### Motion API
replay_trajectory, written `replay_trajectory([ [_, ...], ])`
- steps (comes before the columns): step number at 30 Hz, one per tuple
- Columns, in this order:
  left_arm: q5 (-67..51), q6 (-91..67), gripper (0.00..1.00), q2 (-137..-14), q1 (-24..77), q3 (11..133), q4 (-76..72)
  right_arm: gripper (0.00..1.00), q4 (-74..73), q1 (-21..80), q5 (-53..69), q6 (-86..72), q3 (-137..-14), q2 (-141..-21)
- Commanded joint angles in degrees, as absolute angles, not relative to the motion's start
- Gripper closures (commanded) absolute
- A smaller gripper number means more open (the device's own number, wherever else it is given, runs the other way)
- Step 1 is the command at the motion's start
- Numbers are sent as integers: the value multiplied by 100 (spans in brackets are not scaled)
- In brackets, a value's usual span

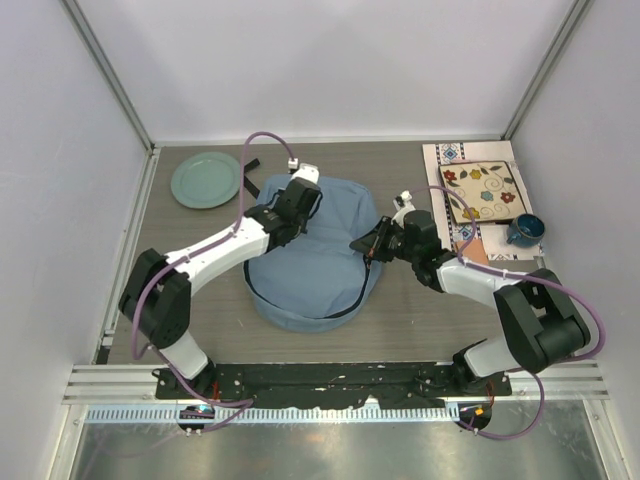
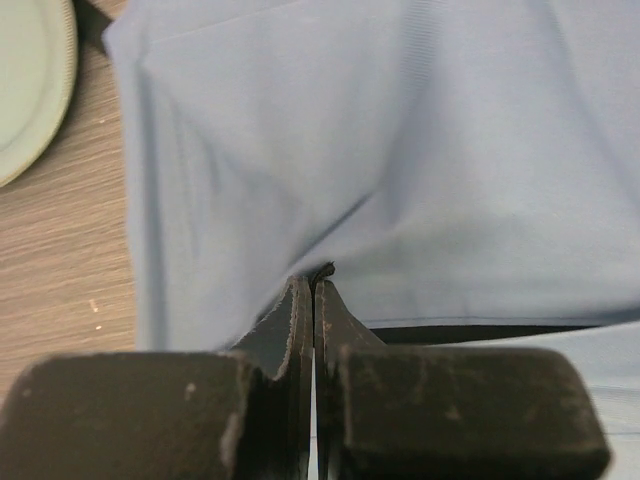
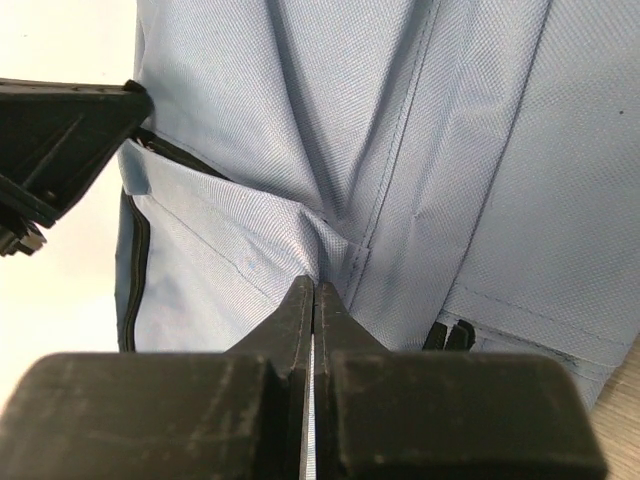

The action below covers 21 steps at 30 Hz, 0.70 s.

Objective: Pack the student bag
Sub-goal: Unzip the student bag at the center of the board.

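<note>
The student bag [image 1: 315, 265] is a soft light-blue backpack lying flat in the middle of the table, with a dark zipper along its near right edge. My left gripper [image 1: 290, 207] is at the bag's far left part. In the left wrist view it [image 2: 315, 272] is shut, pinching the bag's black zipper pull. My right gripper [image 1: 368, 244] is at the bag's right edge. It [image 3: 315, 283] too is shut, on a pleat of the bag's fabric [image 3: 400, 150] beside a seam.
A pale green plate [image 1: 205, 179] lies at the back left, close to the bag [image 2: 25, 80]. At the back right are a floral-patterned square [image 1: 483, 191] on a patterned mat [image 1: 447, 155] and a dark blue cup [image 1: 524, 230]. White walls enclose the table.
</note>
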<state>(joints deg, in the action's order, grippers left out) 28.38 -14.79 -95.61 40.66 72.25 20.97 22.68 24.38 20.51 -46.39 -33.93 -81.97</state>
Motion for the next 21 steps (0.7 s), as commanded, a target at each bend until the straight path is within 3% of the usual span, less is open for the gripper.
replay_trajectory([
  [1,3287,-1459,100,-9010,3701,6935,1951,99,2048,2373,1591,-4456,-3340,-7919],
  [12,3604,-1836,100,-8368,3103,6100,2074,99,1600,2004,1555,-4263,-3480,-7726],
  [21,3059,-2478,100,-7727,3094,5327,2153,99,1644,1934,1846,-4219,-3603,-7884],
])
